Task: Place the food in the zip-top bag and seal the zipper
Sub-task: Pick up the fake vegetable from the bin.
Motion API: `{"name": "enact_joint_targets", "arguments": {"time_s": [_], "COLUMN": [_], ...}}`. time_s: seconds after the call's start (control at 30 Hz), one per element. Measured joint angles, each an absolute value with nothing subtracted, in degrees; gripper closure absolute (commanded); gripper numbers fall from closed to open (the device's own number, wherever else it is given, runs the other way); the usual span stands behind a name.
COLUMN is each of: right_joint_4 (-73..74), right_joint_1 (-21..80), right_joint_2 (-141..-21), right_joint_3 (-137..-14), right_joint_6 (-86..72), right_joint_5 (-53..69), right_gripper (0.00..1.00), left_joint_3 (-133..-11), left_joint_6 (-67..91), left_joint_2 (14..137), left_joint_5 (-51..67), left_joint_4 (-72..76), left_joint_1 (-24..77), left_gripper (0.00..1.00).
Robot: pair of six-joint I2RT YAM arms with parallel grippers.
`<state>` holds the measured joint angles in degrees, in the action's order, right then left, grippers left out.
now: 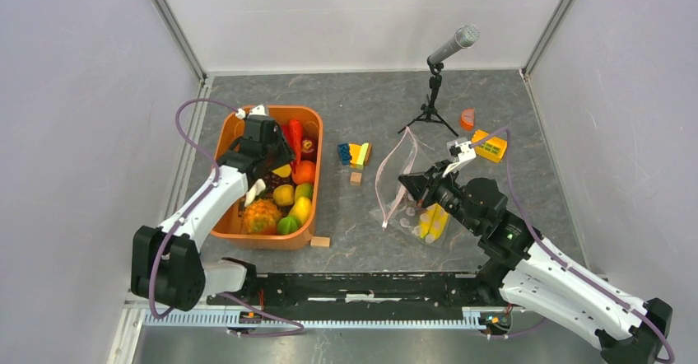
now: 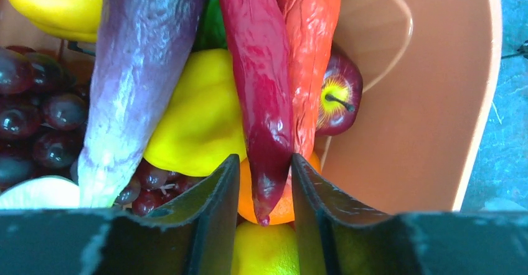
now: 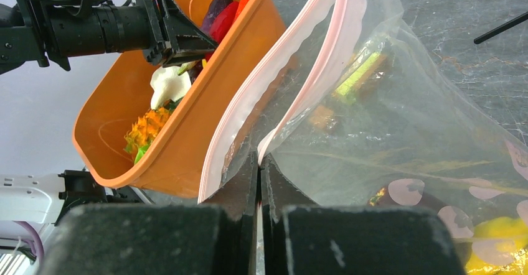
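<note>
Filling the zip-top bag (image 1: 411, 203), with most of the job left to do
The bag lies on the table right of centre, its mouth gaping and the pink zipper (image 3: 261, 82) unsealed; one yellow piece of food (image 1: 434, 220) shows inside it, and I cannot tell whether more is in there. The right gripper (image 3: 258, 163) is pressed together on one lip of the mouth, lifting it open. The rest of the food, the pineapple (image 1: 260, 214) among it, sits in the orange tub (image 1: 315, 183) well to the left. There the left gripper (image 2: 264, 181) reaches in, its jaws spread either side of the tip of a dark red chilli (image 2: 258, 88), not clamped on it. Judged from this, nearly all the carrying across and the sealing remain
</note>
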<state>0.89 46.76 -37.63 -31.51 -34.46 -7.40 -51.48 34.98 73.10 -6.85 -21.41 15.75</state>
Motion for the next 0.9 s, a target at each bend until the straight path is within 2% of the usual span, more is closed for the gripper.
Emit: {"name": "enact_joint_targets", "arguments": {"time_s": [0.17,0.43,0.53,0.63,0.9], "right_joint_4": [0.9,0.9,0.9,0.9,0.9], "right_joint_1": [46.8,46.8,46.8,46.8,46.8], "right_joint_2": [-38.0,-38.1,-38.1,-38.1,-39.2], "right_joint_3": [-31.5,-31.5,-31.5,-31.5,-31.5], "right_joint_6": [-34.6,-34.7,-34.7,-34.7,-34.9], "right_joint_5": [-7.3,-7.4,-7.4,-7.4,-7.3], "right_gripper": [0.98,0.98,0.98,0.98,0.98], "left_joint_3": [-49.1,-48.1,-49.0,-50.3,-59.3], "left_joint_6": [34.5,33.7,33.0,31.8,28.4], "left_joint_2": [72.1,63.6,59.5,55.8,51.6], "left_joint_5": [-5.0,-4.2,-4.1,-2.3,21.1], "left_joint_4": [-19.9,-21.6,-23.6,-25.1,-26.2], "left_joint_1": [15.5,15.4,15.4,15.4,15.3], "left_gripper": [0.79,0.83,0.89,0.89,0.90]}}
